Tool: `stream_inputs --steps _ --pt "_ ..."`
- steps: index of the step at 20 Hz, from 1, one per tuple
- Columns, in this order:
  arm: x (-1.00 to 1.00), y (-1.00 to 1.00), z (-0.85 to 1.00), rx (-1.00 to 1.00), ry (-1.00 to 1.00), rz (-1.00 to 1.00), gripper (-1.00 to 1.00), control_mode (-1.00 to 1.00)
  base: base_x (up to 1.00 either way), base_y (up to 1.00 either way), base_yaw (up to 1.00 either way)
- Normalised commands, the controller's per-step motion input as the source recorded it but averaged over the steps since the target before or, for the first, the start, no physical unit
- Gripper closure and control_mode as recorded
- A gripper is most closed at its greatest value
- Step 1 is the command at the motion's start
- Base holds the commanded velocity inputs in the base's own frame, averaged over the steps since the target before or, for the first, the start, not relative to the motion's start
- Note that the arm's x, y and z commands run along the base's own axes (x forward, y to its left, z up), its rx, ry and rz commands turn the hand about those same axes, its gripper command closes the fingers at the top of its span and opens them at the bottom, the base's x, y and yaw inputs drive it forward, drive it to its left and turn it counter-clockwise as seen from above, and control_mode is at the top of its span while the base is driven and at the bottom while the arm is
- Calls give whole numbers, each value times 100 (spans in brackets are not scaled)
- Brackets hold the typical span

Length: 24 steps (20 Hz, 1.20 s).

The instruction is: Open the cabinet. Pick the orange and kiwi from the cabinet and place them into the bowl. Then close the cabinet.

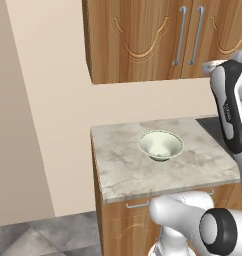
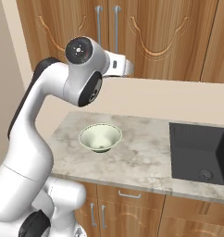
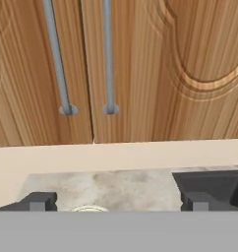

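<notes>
The brown wood-grain cabinet [image 1: 138,40] hangs above the counter with both doors shut. Its two long silver bar handles [image 3: 57,59] stand side by side at the door seam. In the hand view my gripper [image 3: 117,202] is open, its two dark fingertips [image 3: 37,201] far apart with nothing between them. It faces the cabinet doors just below the handles' lower ends and touches neither. The pale greenish-white bowl [image 1: 160,145] sits empty on the counter below, also seen as the bowl [image 2: 100,137] from the right. The orange and kiwi are hidden behind the shut doors.
The marble counter [image 1: 123,170] ends at a bare wall gap on its left. A dark sink [image 2: 202,152] is set into the counter to the bowl's right. Lower wooden units with short handles [image 1: 138,204] stand under the counter. My arm's wrist [image 2: 81,55] rises high above the bowl.
</notes>
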Motion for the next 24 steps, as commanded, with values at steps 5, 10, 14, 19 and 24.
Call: stream_inputs --steps 5,10,14,19,24 --pt "18 0 40 0 -7 0 -100 -100 0 0 0" --pt "22 0 24 0 -5 -1 -100 -100 0 0 0" --pt "28 0 14 0 -6 -1 -100 -100 0 0 0" --pt "30 0 10 0 -6 0 -100 -100 0 0 0" --pt "29 7 4 0 -3 0 -100 -100 0 0 0"
